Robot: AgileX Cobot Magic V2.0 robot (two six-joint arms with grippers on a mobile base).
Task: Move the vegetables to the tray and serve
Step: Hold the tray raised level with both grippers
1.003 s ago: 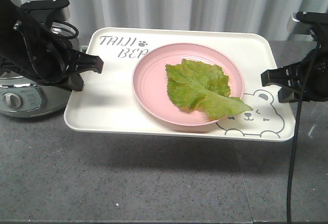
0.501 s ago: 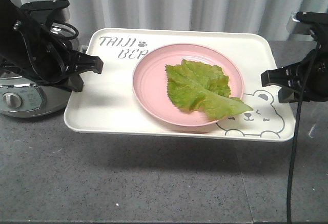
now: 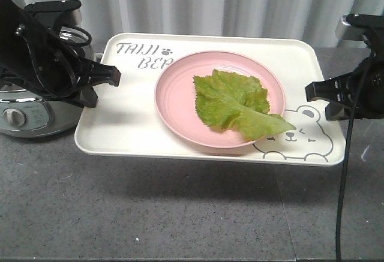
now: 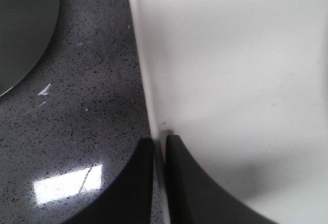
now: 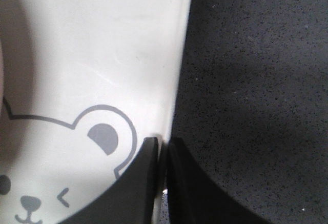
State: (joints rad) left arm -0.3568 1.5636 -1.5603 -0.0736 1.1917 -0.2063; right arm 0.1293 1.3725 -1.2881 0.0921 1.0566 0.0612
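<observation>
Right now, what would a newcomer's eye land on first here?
The big cream tray at centre, pinched at its side rims by the left gripper and right gripper; the broad shadow on the grey counter suggests it is held up. On it sits a pink plate with a bright green lettuce leaf, whose tip overhangs the rim toward the bear drawing. A silver cooker stands behind the left arm.
</observation>
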